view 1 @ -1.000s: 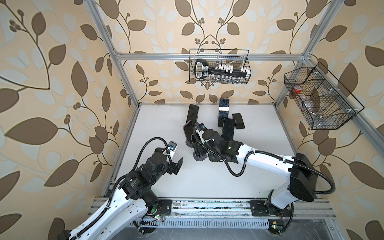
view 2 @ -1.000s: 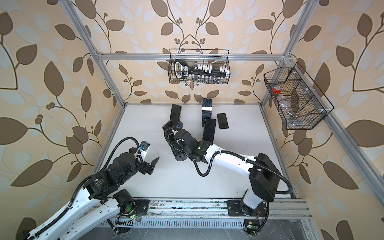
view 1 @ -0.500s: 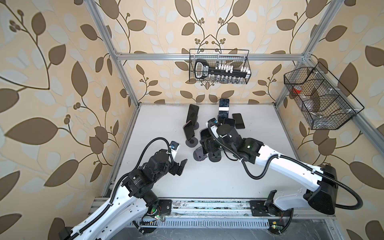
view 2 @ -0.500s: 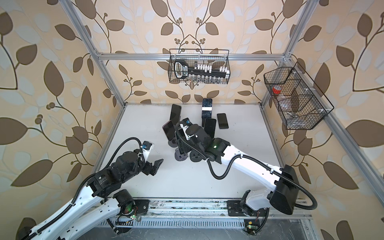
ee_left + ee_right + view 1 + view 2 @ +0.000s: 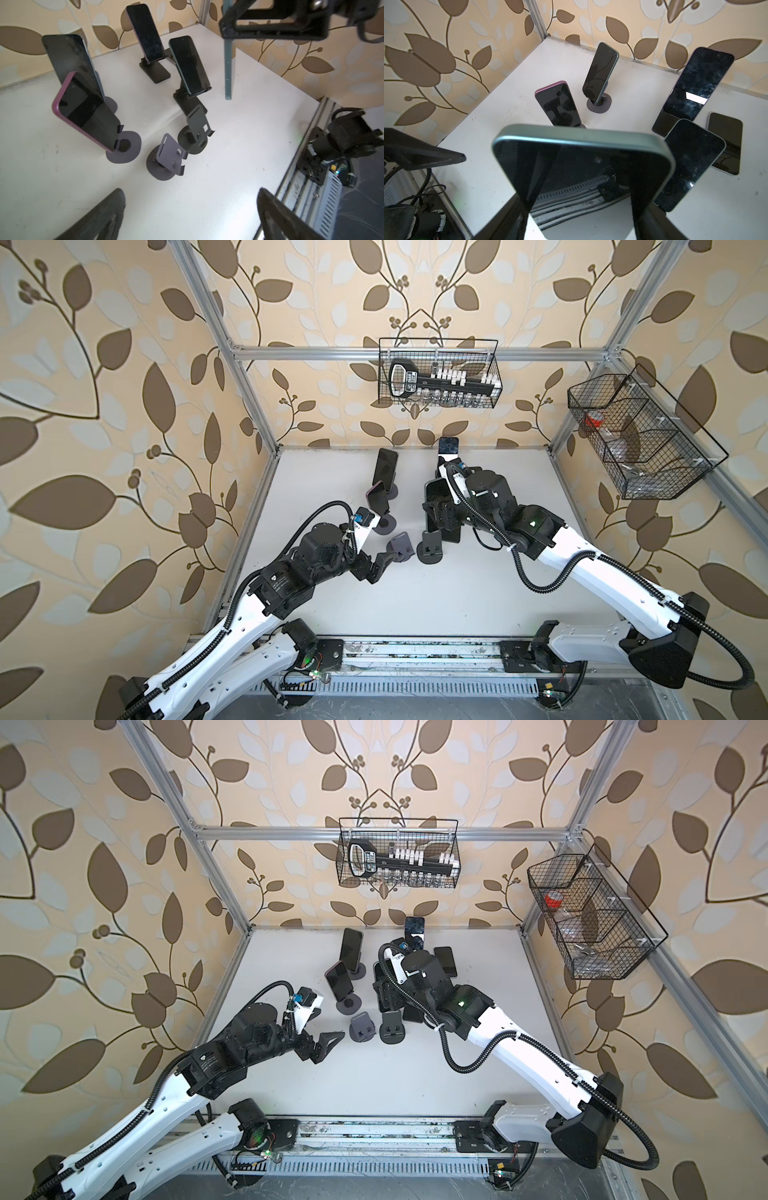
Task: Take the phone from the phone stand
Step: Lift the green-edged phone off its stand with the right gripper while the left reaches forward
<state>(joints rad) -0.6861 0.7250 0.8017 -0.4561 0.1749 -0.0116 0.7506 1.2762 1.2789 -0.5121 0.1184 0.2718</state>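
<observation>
surroundings: leaf-patterned walls and an aluminium frame close in a white table (image 5: 457, 605).
left hand (image 5: 328, 1046): spread wide, holding nothing, well above the table just beside the lilac empty stand (image 5: 166, 158).
purple phone (image 5: 87, 116): leans on a round-foot stand, with a taller phone (image 5: 70, 62) just behind it on its own stand.
dark empty stand (image 5: 195, 133): bare cradle, right beside the lilac one. By nearness it is probably the task's stand.
phone (image 5: 581, 166): green-edged, up in the air, clear of every stand.
right hand (image 5: 440, 514): pinching that phone by its long edges, with one end sticking up past the fingers.
flat phone (image 5: 724, 143): lies face up on the table, near two phones on folding stands.
step: the lift-off looks done and the set-down is left. Carry the phone wide of the two propped phones close by. Lower it onto bare table, perhaps near the flat phone. Let go only once it rests, since glass on a smooth top may slide.
table: matte white with small scuffs and a patch of glare.
room: back wire basket (image 5: 438, 379) holds a tool rack, a side wire basket (image 5: 640, 435) hangs on the right wall, and the arm rail runs along the front edge.
</observation>
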